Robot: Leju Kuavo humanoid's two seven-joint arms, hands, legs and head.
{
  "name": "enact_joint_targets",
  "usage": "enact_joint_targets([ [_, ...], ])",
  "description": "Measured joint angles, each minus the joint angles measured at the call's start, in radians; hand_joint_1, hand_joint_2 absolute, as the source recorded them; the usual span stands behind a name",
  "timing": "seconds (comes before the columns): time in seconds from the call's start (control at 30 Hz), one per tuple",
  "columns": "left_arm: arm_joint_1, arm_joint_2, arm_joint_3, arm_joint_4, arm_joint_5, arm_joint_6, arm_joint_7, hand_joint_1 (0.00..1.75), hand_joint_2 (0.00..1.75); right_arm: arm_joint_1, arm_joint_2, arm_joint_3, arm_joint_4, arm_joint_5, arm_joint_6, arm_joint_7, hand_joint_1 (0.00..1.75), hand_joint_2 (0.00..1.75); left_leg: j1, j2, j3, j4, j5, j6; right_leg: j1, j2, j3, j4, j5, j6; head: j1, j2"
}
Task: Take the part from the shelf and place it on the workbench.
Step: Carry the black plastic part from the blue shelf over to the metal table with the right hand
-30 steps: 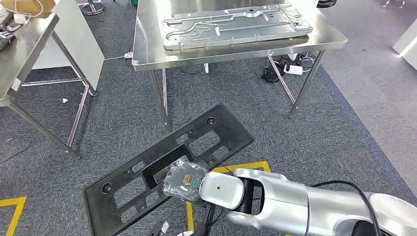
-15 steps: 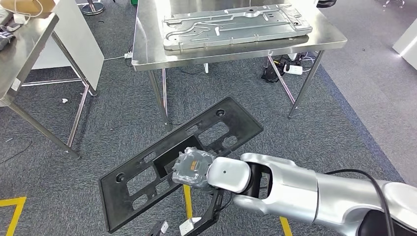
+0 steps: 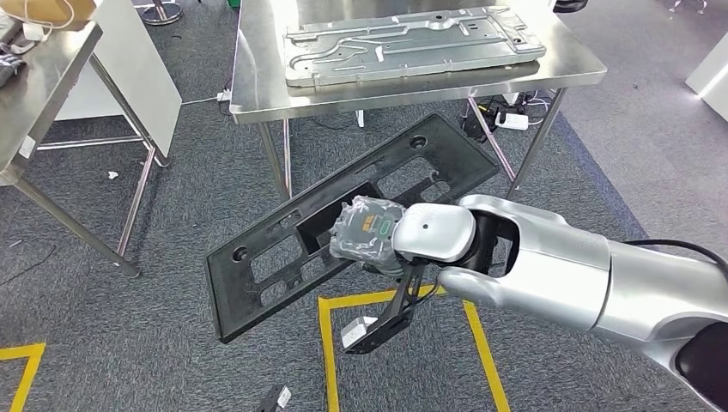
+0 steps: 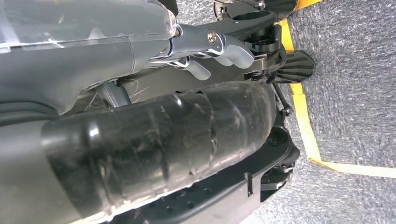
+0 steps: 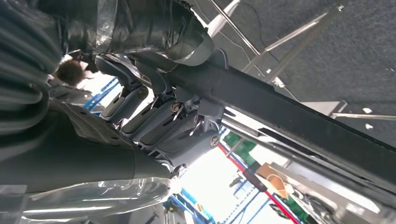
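— Grey carpet with yellow floor tape underfoot, and the steel workbench straight ahead with a stamped metal panel already lying on it; where's the part?

— Up in the air, short of the bench; the black plastic panel hangs over the carpet, its far end just reaching the bench's front edge.

— Which hand has it?

— The right hand, fingers curled through the big middle opening and closed on the rim; the right wrist view shows those fingers wrapped under the black edge.

— And the left hand?

— Left hand sits low by the body; it is open and grips nothing.

— What does the next move turn on?

— The long axis; it runs slantwise, near-left to far-right, while the bench lies beyond it; I'd say it must rise and go forward.
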Motion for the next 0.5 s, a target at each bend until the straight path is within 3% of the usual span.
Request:
enact_joint_targets([
  [0.5, 0.021, 0.002, 0.076, 0.0, 0.0, -0.004, -0.023, 0.0, 0.0, -0.156, -0.038, 0.006, 0.003, -0.071, 0.061, -0.012, 1.75, 1.75, -0.001, 0.0, 0.0, 0.0, 0.0, 0.0, 0.0, 0.0, -0.001, 0.0, 0.0, 0.0, 0.0, 0.0],
])
